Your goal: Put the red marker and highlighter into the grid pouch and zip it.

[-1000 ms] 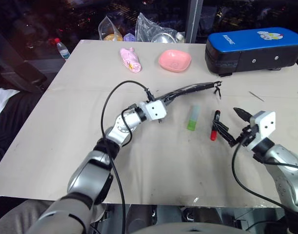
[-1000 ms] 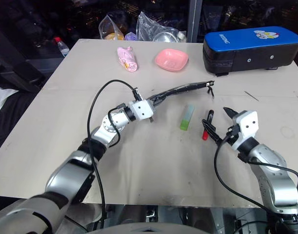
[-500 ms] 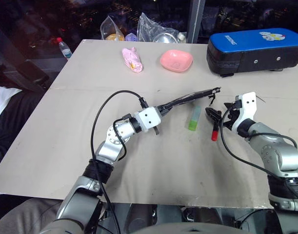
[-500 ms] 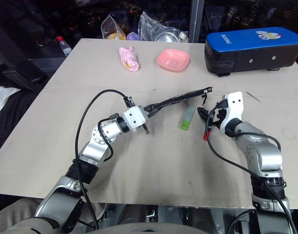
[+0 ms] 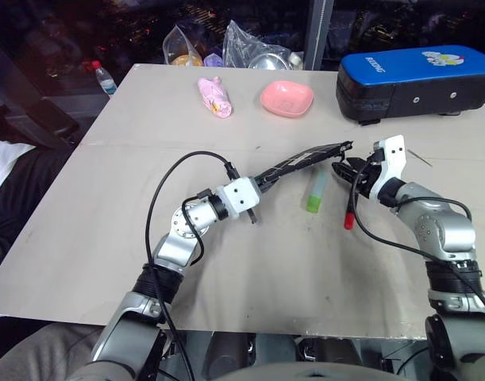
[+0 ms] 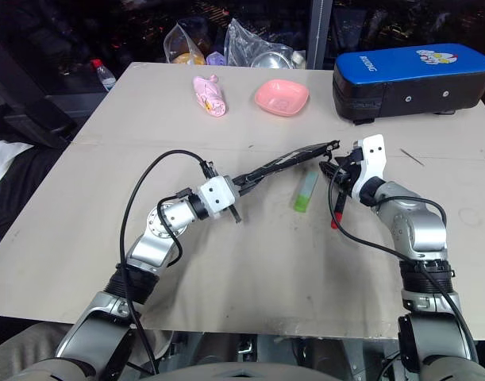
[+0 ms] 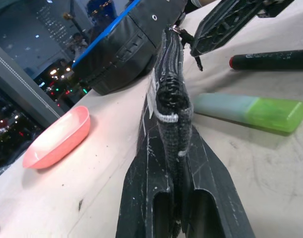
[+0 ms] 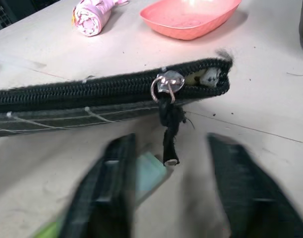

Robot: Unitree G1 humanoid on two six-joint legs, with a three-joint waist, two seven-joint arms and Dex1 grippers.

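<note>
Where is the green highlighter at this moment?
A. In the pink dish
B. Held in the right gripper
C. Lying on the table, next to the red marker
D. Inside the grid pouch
C: the highlighter lies flat on the table, just left of the red marker, below the grid pouch that the left gripper holds up.

Right gripper's fingers [image 8: 109,193] motion-blurred in wrist view; highlighter [image 8: 146,181] mostly hidden behind them. Grid pouch [image 8: 91,96] cut off at frame edge, contents unseen
</note>
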